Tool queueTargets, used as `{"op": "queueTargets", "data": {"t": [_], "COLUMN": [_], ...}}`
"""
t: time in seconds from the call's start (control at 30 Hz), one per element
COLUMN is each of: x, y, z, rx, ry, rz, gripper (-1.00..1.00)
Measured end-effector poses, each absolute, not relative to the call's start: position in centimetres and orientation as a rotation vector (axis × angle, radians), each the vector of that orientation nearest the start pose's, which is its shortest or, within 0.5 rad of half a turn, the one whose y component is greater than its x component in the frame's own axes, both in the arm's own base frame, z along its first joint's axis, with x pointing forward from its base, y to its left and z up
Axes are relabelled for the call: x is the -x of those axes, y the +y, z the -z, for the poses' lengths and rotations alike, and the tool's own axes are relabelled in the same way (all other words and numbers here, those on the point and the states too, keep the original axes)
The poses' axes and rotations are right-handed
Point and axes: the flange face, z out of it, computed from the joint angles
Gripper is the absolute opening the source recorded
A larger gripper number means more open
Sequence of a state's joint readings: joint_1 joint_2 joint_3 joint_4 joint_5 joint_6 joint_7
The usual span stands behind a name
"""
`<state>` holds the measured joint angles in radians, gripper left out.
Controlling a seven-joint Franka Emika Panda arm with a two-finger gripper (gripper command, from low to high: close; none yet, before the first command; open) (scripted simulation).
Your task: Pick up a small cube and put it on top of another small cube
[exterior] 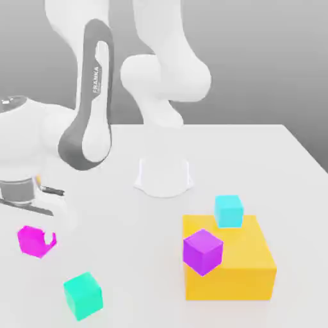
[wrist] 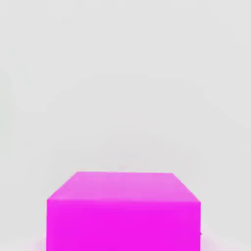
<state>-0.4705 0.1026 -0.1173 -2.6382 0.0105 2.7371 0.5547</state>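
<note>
Exterior view: "FRANKA" runs along the arm [exterior: 96, 96]; gripper [exterior: 40, 238] clamped on the plain matte magenta cube [exterior: 31, 241] near the table's [exterior: 256, 160] edge.

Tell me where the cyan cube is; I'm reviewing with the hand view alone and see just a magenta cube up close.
Observer: The cyan cube sits on top of a large yellow block, near its far edge, on the exterior view's right.
Operator: Is anything else on that block?
Observer: A purple cube overlaps the block's edge on the exterior view's left. I cannot tell whether it rests on the block.
Operator: And where is the gripper?
Observer: The gripper is shut on the magenta cube, low over the table at the exterior view's left, well apart from the block.
</note>
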Motion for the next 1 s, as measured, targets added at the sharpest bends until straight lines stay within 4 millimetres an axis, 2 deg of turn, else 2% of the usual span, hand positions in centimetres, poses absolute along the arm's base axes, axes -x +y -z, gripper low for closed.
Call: {"op": "queueTargets", "data": {"t": [0.1, 0.17, 0.37, 0.53, 0.73, 0.83, 0.9, 1.0], "x": [-37.8, -38.6, -38.6, -37.0, -32.9, -30.2, -29.6, -29.5], "y": [-18.3, -15.0, -6.5, 1.3, 9.6, 13.1, 13.9, 14.1], "z": [-23.2, -24.6, -28.1, -30.6, -32.8, -33.6, -32.4, -29.5], "rx": [2.652, 2.643, 2.567, 2.518, 2.451, 2.417, 2.408, 2.406], "ry": [1.72, 1.744, 1.869, 1.928, 1.985, 2.008, 2.015, 2.018], "rz": [-0.007, -0.005, 0.004, 0.011, 0.009, 0.001, -0.001, 0.0], "gripper": [-1.0, -1.0, -1.0, -1.0, -1.0, -1.0, -1.0, -1.0]}}
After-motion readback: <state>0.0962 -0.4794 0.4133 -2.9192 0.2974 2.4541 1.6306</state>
